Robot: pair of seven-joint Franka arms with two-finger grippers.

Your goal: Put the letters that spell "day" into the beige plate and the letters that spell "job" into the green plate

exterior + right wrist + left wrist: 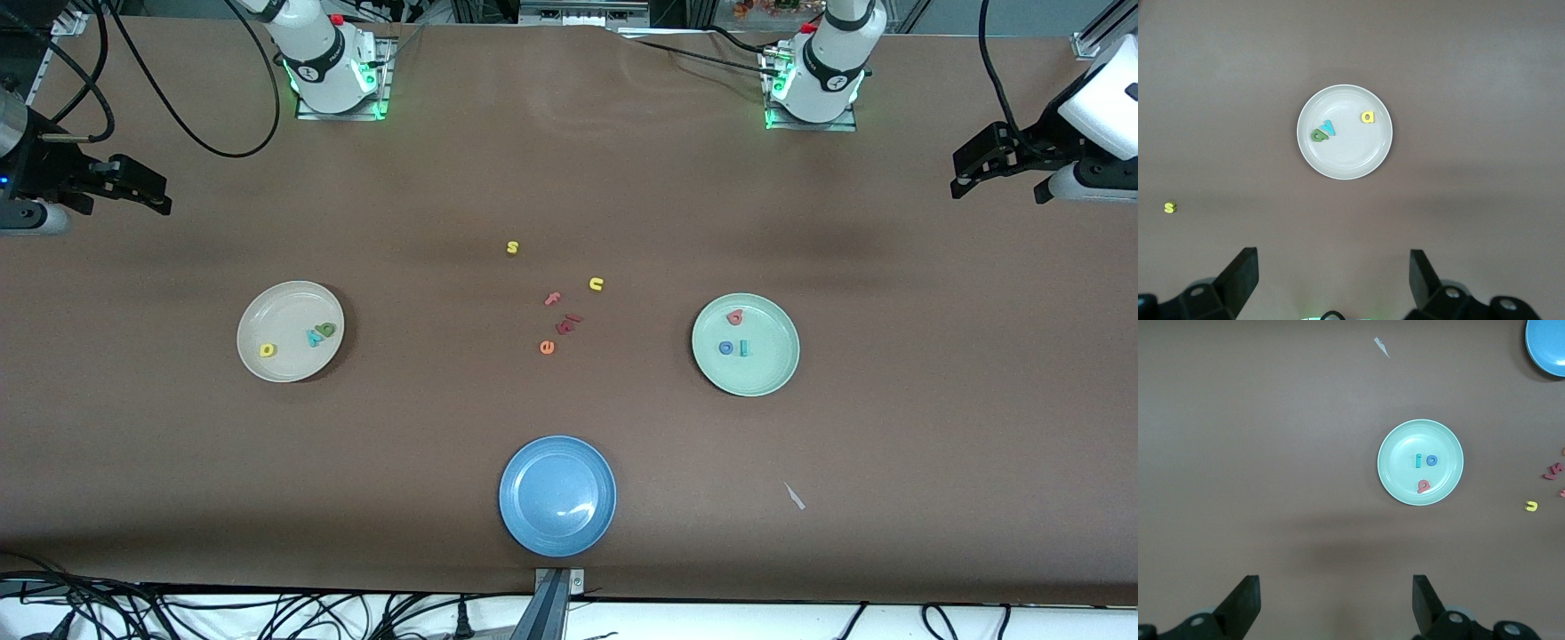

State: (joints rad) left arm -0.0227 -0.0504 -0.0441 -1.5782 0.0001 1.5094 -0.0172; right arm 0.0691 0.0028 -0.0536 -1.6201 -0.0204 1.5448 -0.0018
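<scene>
Across the front view, the right claw [147, 191] is seen raised over the tabletop [427, 444] at the right arm's end, spread wide and holding nothing. The beige plate [267, 307] carries the yellow letter [267, 350], the teal "y" [313, 338] and the dark green letter [327, 330] — the last two touching, which the right wrist view shows more plainly. Loose letters lie mid-table: a yellow "s" [512, 247], an "f" [552, 299], an orange "e" [547, 348], a "u" [596, 284]; a reddish clump [569, 324] cannot be read. A blue plate [557, 524] sits nearest the camera. The green plate [756, 378] holds the salmon "b" [735, 316], the blue "o" [726, 348] and the teal "j" [743, 348]. The left claw [1000, 164] hangs released over the left arm's end — partly cut off in the front view.
</scene>
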